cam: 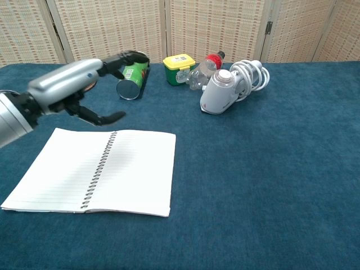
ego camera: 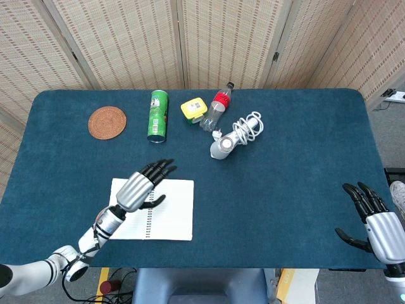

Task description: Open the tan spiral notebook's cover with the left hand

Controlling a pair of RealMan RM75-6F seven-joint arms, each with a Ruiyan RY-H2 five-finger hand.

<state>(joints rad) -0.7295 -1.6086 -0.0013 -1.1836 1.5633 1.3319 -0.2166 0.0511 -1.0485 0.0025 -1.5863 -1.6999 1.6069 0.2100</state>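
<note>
Head view, notebook (ego camera: 152,201): lying flat and spread open on the near-left part of the worktop (ego camera: 285,164); lined pages are showing on both sides of the spiral, and no tan cover is showing from above.
Head view, my left robot hand (ego camera: 140,188): I am holding it over the left page and the spiral, fingers apart and pointing away toward the far edge, nothing in them. I cannot tell from here whether it is touching the paper.
Head view, my right robot hand (ego camera: 373,221): I am keeping nothing in it; fingers spread, at the near-right corner, well apart from the notebook.
Head view, other things: a green can (ego camera: 157,114), a round woven coaster (ego camera: 107,121) and a white corded device (ego camera: 235,136) are sitting along the far side, well apart from the notebook.
Chest view, notebook (cam: 95,170): both halves are resting level on the cloth, spiral running down the middle.
Chest view, my left robot hand (cam: 79,87): I am hovering it above the far edge of the left page, clear of the paper, fingers apart and empty.
Chest view, my right robot hand: not showing here.
Progress, my judgement: the opening looks done, since the cover is lying folded flat. What is left is only clearing my left arm away.
</note>
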